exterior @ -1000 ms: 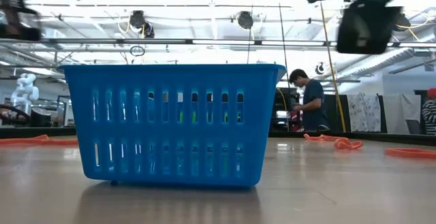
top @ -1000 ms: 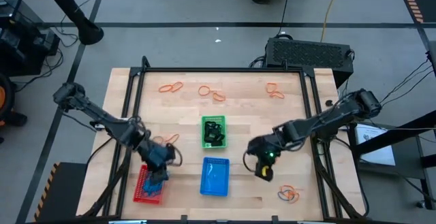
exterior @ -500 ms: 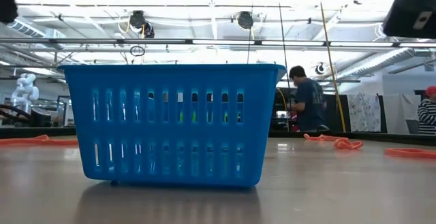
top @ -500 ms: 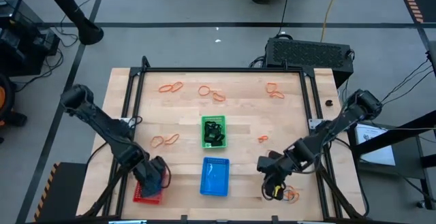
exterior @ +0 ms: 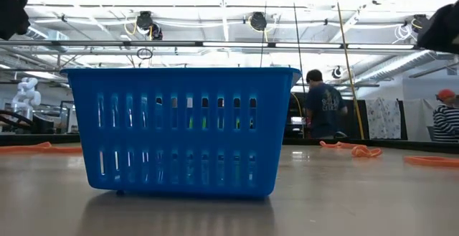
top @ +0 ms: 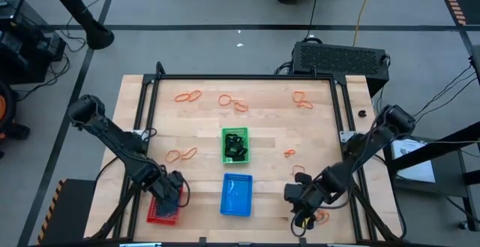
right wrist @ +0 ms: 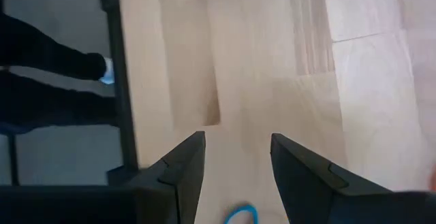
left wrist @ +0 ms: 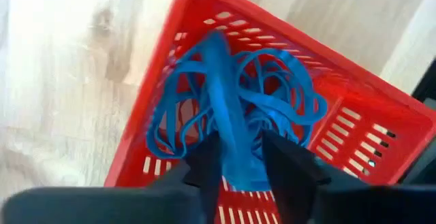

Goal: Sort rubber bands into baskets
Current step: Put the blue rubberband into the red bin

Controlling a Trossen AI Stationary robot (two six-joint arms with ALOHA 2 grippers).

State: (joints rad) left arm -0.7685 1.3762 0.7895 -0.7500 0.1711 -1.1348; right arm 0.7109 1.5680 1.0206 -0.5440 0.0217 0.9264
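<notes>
Left arm reaches from the table's left edge toward the near-left corner, forearm angled down, left gripper (top: 171,191) poised directly over the red basket (top: 156,214). In the left wrist view its two dark fingers (left wrist: 212,161) stand a narrow way apart with a blue rubber band (left wrist: 225,125) running between them; whether they pinch it or have let go, cannot tell. Below them the red basket (left wrist: 354,125) holds a tangle of blue bands heaped on its mesh floor. Right arm comes in from the table's right edge, elbow bent, folded low toward the near-right area; right gripper (top: 302,211) sits just beside a small cluster of orange and blue bands (top: 322,215) on the wood. In the right wrist view its fingers (right wrist: 182,169) are partly open, nothing between them but bare wooden table (right wrist: 259,60), with a bit of a blue band (right wrist: 238,215) showing at the frame's edge. Green basket (top: 235,145) sits mid-table, holding dark bands. Blue basket (top: 237,194) lies just nearer than the green one, between the two grippers; contents not clear from above. In the low view the blue basket (exterior: 183,128) fills the foreground, upright on the tabletop. Loose orange bands lie along the far side (top: 188,96), (top: 233,102), (top: 302,99), more left of the green basket (top: 181,155), and one small one to its right (top: 289,153). People stand in the room beyond the table (exterior: 324,107).
</notes>
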